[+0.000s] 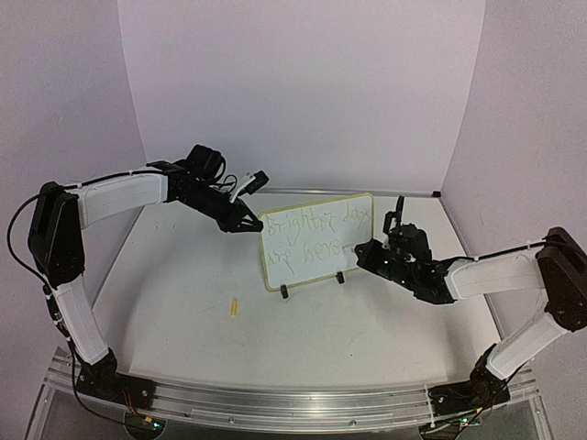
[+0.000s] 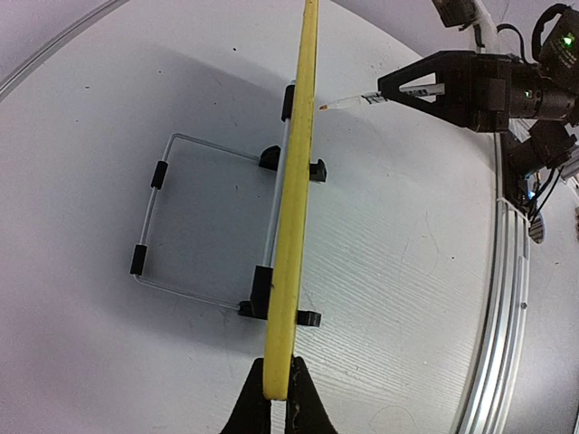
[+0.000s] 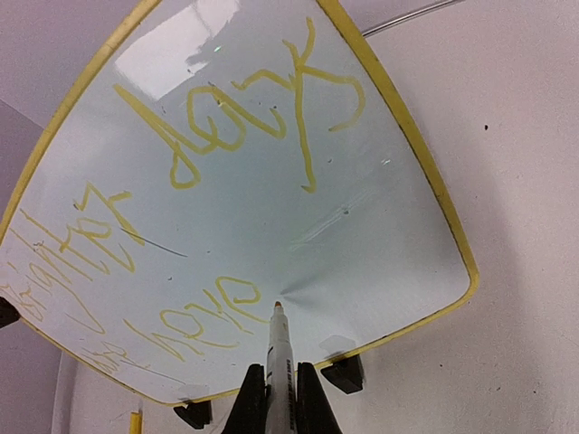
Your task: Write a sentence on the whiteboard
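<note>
The left claw (image 2: 278, 402) was pinched shut on the thin yellow edge of the whiteboard (image 2: 294, 208). The board ran straight ahead of its fingertips, standing upright on the table (image 1: 183, 312) on black clip feet (image 2: 316, 170), with a bent wire stand (image 2: 172, 217) reaching out to that claw's left, behind the board. The right claw (image 3: 279, 393) was closed tight around a marker (image 3: 277, 339); the barrel stuck forward between its fingers and the yellowish tip was just short of the white face directly ahead. The sentence (image 1: 312, 236) spread across the board in front of that claw in thin yellow-green strokes, in two lines: the upper read "Brighter days" and the lower looked like "are here". The marker's tip sat right after the last word, low on the board near the bottom rim. The left claw gripped one short edge, and the right claw faced the board near the other end. A small yellow object (image 1: 234, 307) lay on the table well apart from both claws, nearer the left one; what it was could not be told
</note>
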Available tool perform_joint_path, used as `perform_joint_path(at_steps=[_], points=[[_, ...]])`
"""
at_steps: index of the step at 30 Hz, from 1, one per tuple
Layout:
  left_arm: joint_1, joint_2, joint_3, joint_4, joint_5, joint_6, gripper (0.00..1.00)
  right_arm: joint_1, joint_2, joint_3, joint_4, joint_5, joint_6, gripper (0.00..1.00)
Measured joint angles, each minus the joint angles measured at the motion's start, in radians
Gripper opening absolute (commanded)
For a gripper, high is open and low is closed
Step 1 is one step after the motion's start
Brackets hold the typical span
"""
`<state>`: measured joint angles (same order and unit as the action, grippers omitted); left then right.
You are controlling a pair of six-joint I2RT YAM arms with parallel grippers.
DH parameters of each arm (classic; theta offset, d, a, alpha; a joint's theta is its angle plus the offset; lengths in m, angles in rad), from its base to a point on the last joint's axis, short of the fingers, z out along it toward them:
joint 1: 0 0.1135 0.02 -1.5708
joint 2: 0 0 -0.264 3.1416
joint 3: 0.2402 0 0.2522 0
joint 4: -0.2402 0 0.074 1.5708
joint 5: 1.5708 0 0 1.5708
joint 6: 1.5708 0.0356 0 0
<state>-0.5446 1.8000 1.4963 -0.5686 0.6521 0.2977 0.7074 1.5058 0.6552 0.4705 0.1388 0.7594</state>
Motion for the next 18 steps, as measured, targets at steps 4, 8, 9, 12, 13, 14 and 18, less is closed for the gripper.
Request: perform_joint_path(at_steps=[4, 8, 9, 12, 13, 14, 18], points=[[0.000, 0.000, 0.000, 0.000, 0.000, 0.001, 0.00, 0.000, -0.031, -0.030, 0.004, 0.010, 0.001, 0.00], [0.000, 0.000, 0.000, 0.000, 0.000, 0.001, 0.00, 0.000, -0.033, -0.050, 0.001, 0.011, 0.002, 0.00], [0.000, 0.000, 0.000, 0.000, 0.000, 0.001, 0.00, 0.000, -0.033, -0.050, -0.001, 0.011, 0.002, 0.00], [0.000, 0.000, 0.000, 0.000, 0.000, 0.001, 0.00, 0.000, -0.031, -0.050, 0.002, 0.012, 0.001, 0.00], [0.000, 0.000, 0.000, 0.000, 0.000, 0.001, 0.00, 0.000, -0.028, -0.050, 0.005, 0.012, 0.001, 0.00], [0.000, 0.000, 0.000, 0.000, 0.000, 0.001, 0.00, 0.000, -0.023, -0.049, 0.007, 0.013, 0.001, 0.00], [0.000, 0.000, 0.000, 0.000, 0.000, 0.001, 0.00, 0.000, 0.005, -0.045, 0.009, 0.014, 0.001, 0.00]])
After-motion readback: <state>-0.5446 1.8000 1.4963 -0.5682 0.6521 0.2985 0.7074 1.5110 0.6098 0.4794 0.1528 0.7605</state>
